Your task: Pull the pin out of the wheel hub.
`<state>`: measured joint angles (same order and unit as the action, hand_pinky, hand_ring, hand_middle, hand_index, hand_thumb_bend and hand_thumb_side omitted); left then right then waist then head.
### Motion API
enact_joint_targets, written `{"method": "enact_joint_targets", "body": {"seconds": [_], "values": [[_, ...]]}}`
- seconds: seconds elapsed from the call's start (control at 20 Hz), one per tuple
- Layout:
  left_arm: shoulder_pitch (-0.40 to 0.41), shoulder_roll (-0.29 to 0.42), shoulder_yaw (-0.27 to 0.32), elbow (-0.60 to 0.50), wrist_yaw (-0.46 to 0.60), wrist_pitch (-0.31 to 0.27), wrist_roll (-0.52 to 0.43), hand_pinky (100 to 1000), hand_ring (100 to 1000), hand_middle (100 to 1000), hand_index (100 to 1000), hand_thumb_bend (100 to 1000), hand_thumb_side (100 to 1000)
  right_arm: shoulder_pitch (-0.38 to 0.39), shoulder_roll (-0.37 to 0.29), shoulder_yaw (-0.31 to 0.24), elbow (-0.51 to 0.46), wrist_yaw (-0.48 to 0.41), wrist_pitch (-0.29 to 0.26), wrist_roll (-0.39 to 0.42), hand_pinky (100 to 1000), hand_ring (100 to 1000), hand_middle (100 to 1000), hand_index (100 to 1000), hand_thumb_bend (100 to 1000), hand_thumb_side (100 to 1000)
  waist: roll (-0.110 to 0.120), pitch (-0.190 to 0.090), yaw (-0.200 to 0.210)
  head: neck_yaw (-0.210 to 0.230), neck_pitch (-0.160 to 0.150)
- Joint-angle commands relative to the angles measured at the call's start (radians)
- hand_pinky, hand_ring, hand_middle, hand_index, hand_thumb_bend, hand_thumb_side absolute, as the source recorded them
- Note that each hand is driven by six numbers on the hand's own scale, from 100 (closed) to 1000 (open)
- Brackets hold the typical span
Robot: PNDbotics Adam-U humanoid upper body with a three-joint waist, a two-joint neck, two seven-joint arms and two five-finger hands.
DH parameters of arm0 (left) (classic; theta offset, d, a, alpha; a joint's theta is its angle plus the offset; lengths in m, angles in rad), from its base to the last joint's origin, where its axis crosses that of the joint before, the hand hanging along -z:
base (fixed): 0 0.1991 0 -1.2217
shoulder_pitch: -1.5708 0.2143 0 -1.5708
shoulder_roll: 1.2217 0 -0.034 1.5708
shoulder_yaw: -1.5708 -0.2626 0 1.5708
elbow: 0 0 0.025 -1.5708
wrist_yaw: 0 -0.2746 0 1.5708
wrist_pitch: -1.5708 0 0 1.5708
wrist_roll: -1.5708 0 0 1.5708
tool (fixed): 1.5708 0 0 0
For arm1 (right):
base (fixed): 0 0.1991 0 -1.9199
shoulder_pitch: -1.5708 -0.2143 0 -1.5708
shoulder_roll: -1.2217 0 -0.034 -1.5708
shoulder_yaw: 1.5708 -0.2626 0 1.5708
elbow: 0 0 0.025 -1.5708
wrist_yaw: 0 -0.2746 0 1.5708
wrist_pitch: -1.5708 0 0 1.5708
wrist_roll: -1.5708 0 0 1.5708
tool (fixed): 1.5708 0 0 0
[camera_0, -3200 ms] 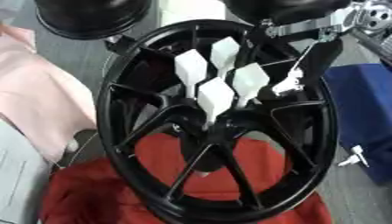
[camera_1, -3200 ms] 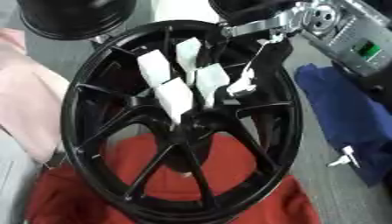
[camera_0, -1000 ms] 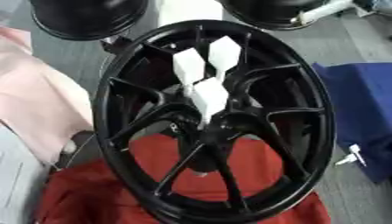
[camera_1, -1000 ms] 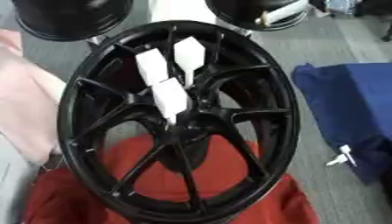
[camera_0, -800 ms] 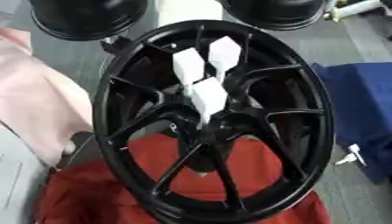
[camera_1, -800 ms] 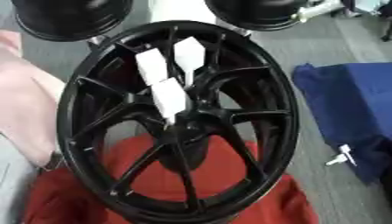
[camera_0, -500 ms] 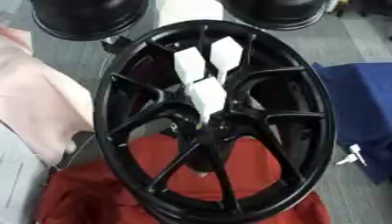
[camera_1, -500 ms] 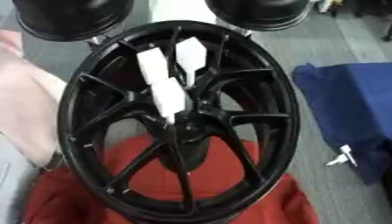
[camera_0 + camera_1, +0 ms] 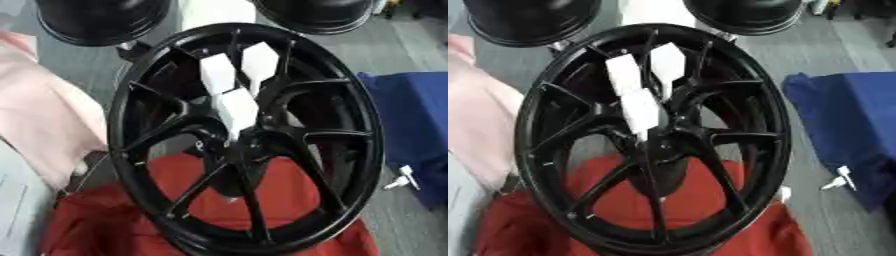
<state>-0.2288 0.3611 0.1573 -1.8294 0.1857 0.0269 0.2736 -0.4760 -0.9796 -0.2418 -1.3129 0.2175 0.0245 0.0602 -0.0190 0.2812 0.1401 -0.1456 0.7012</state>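
A black spoked wheel hub (image 9: 245, 140) stands tilted on a red cloth (image 9: 105, 220), filling the middle of both views. Three white, paddle-shaped pins stick out from its centre: one at the upper left (image 9: 217, 80), one at the upper right (image 9: 260, 60), and a lower one (image 9: 236, 107) whose tip reaches the hub's middle. Neither of my hands shows in either view.
Two black round wheels (image 9: 101, 20) (image 9: 319, 12) sit behind the hub at the top. A pink cloth (image 9: 39, 110) lies at the left and a blue cloth (image 9: 416, 125) at the right, with a small white piece (image 9: 400, 178) on the grey floor beside it.
Since 3.2 s ago my right hand has left the upper right, and one white pin on the cluster's right side is gone. The hub has turned slightly over the last second.
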Motion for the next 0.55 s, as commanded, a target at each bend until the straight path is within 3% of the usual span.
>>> {"method": "enact_joint_targets", "body": {"seconds": [0.05,0.35,0.55], "values": [[-0.011,0.029,0.004,-0.015,0.002,-0.002,-0.004,687,619,569,664,409,664,-0.037,0.013,0.027,-0.117,-0.118,-0.009,-0.006,895,807,698,710,112,378,0.006,-0.011,0.004,-0.010,-0.012],[-0.015,0.021,-0.001,-0.017,0.005,-0.001,-0.009,687,620,570,664,407,664,-0.137,0.210,0.090,-0.337,-0.235,0.012,0.066,907,807,689,701,100,425,0.011,-0.011,0.014,-0.023,-0.015],[-0.018,0.014,-0.003,-0.017,0.007,-0.001,-0.012,687,621,571,664,405,665,-0.189,0.359,0.104,-0.402,-0.205,0.052,0.076,908,800,670,687,100,425,0.018,-0.010,0.018,-0.027,-0.021]]}}
